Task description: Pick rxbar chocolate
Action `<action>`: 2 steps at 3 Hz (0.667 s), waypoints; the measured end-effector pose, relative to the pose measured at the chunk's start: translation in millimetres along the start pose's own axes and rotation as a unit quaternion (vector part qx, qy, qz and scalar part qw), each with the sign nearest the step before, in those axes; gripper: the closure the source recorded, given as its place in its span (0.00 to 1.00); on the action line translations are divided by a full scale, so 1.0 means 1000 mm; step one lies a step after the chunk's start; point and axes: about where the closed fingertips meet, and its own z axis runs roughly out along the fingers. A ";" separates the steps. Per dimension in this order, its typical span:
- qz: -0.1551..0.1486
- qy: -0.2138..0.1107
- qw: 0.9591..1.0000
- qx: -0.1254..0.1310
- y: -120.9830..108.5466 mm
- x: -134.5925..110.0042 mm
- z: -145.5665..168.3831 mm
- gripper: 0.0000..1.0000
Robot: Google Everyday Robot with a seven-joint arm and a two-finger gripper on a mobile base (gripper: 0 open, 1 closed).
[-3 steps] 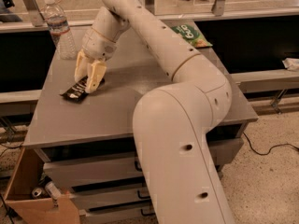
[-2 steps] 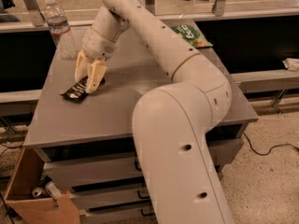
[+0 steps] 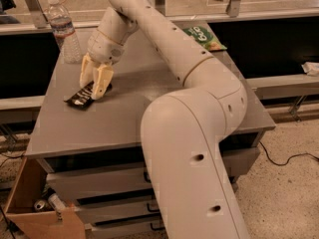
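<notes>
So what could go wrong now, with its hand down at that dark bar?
The gripper sits over only one end of the rxbar chocolate, so the bar might slip or swing when lifted. The bar lies near an edge of the table, so a nudge could push it off. The water bottle stands close behind and might get knocked.

One high, close view from behind the arm (image 3: 189, 148), down over the table (image 3: 124, 118) — gripper (image 3: 93, 88) over its far left

Grey table (image 3: 149, 118): upright water bottle (image 3: 63, 30) at far-left corner, beyond the gripper (image 3: 91, 88) low at the tabletop; green snack bag (image 3: 204, 38) at far edge. Cardboard box (image 3: 22, 203) on floor, left; black cable (image 3: 284, 161), right.
</notes>
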 end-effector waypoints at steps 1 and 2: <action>-0.001 0.011 0.999 0.043 0.014 -0.011 -0.033 1.00; -0.026 0.021 0.989 0.147 0.054 -0.051 -0.100 1.00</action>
